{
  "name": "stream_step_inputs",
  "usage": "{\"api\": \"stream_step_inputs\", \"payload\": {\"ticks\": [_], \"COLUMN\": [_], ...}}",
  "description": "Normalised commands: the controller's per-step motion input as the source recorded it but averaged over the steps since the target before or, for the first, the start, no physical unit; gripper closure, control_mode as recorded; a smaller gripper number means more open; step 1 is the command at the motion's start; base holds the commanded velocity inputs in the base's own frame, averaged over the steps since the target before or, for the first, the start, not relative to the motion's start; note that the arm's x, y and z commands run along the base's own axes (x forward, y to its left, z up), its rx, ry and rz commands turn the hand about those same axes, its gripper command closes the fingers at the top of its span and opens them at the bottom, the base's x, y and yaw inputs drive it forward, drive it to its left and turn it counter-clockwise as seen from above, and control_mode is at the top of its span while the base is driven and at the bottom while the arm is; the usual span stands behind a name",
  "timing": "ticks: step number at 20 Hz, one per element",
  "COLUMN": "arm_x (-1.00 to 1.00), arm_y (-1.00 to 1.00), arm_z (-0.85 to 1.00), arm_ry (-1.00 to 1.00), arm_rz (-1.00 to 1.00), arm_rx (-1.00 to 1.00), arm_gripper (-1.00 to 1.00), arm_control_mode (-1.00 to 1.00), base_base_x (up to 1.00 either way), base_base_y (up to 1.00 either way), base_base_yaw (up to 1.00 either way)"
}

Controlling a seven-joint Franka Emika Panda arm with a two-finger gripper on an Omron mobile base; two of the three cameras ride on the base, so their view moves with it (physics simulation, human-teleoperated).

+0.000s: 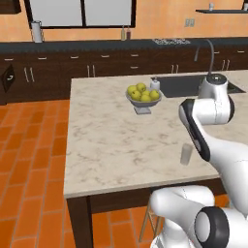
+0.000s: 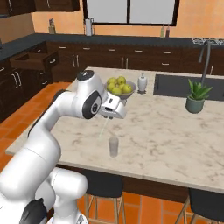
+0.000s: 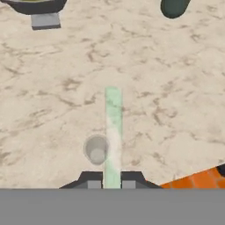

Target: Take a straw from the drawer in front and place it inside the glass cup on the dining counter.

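Straw (image 3: pixel 113 132) is a thin, pale greenish-white stick, faintly see-through, straight along its whole length. It sits clamped between the two dark tips of the pincer (image 3: pixel 112 183), jaws narrow on its upper end. In the right base view the straw (image 2: pixel 103 128) hangs from the pincer (image 2: pixel 108 116) nearly upright, long axis close to vertical, lower end tilted slightly toward the bench's near edge and held above the marble, not touching it. Glass cup (image 2: pixel 113 146) is a small clear greyish tumbler standing upright on the dining bench (image 2: pixel 166 131), near its front edge. In the hand view the cup (image 3: pixel 96 150) shows as a round grey rim just beside the straw, on its left; the straw's free end is outside the rim. From the left base view the cup (image 1: pixel 186 154) stands close to the arm's forearm. Fruit bowl (image 2: pixel 118 87) with yellow-green fruit stands further back, near the sink's edge, well apart from the cup.
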Motion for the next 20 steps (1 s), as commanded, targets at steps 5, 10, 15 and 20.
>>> {"api": "stream_step_inputs", "payload": {"ticks": [5,10,15,20], "arm_x": [0.29,-0.35,-0.27,-0.03], "arm_y": [-0.07,-0.47,-0.32,0.02], "arm_z": [0.58,0.32,0.0,0.0], "arm_ry": [-0.05,-0.26,-0.26,-0.12], "arm_rz": [0.22,0.46,0.52,0.45], "arm_rx": [0.21,0.3,0.33,0.28], "arm_gripper": [1.0,1.0,1.0,1.0], "arm_control_mode": [-1.0,-1.0,-1.0,-1.0], "base_base_x": [0.0,0.0,0.0,0.0], "base_base_y": [0.0,0.0,0.0,0.0], "base_base_yaw": [0.0,0.0,0.0,0.0]}}
